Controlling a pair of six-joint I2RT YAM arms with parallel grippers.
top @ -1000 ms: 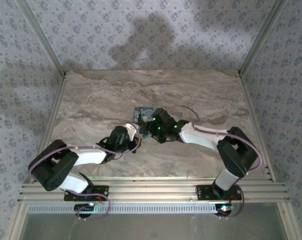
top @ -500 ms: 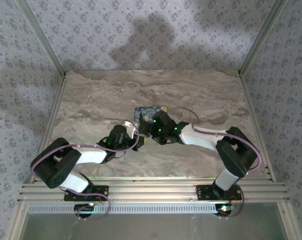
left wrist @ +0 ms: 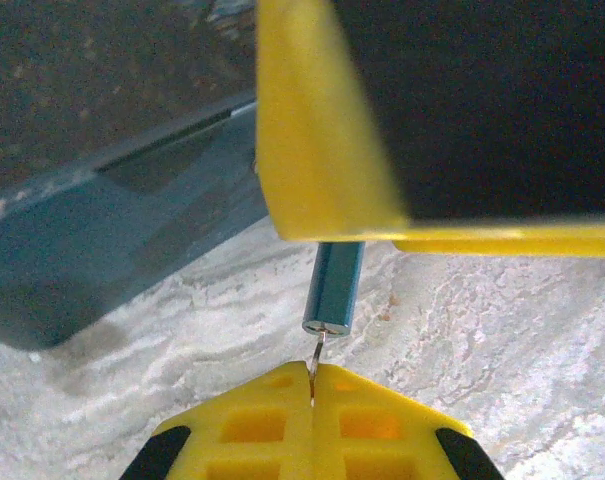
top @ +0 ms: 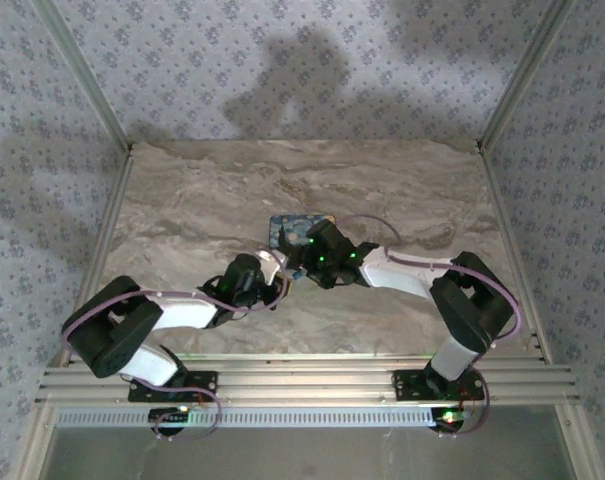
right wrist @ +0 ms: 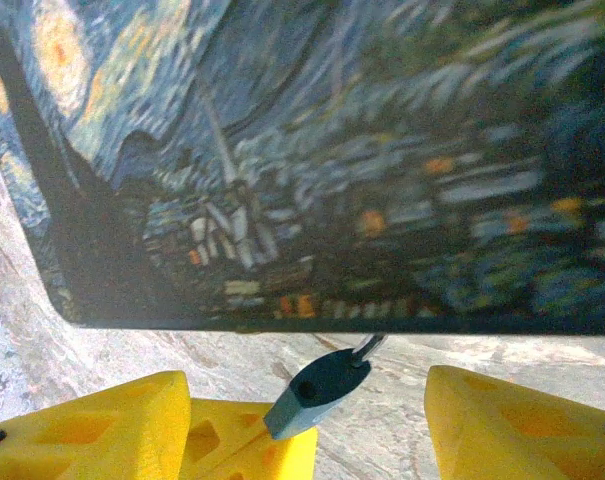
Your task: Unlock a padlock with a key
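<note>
Near the middle of the beige marble-patterned table (top: 182,200) lies a chunky rectangular box (top: 294,221), its face printed with a dark-blue and yellow swirling night sky. From above, its near part is hidden by the right gripper (top: 293,252), which reaches in from the right-hand side. The left gripper (top: 274,267) comes in from the near left, and its tip sits just beside the right one, close to the box's near edge.

On the left wrist camera, the left gripper (left wrist: 312,388) has its yellow fingers (left wrist: 252,425) pressed together with no gap. A thin sliver of pale metal is pinched in their seam, and it belongs to the tiny key (left wrist: 333,290), which reaches to the small blue padlock. The padlock points away from the fingertips and passes under a broad yellow finger (left wrist: 317,130) of the other gripper, above the pale table surface.

On the right wrist camera, the right gripper (right wrist: 302,385) has its yellow fingers (right wrist: 92,430) standing well apart. Neither one touches the box (right wrist: 332,150), whose painted face spreads across the upper part of that view, just beyond the fingertips. The padlock (right wrist: 314,392) is in the gap between them, tilted, and its metal shackle reaches up to the box's lower edge. Whether the key has entered the lock cannot be told.
</note>
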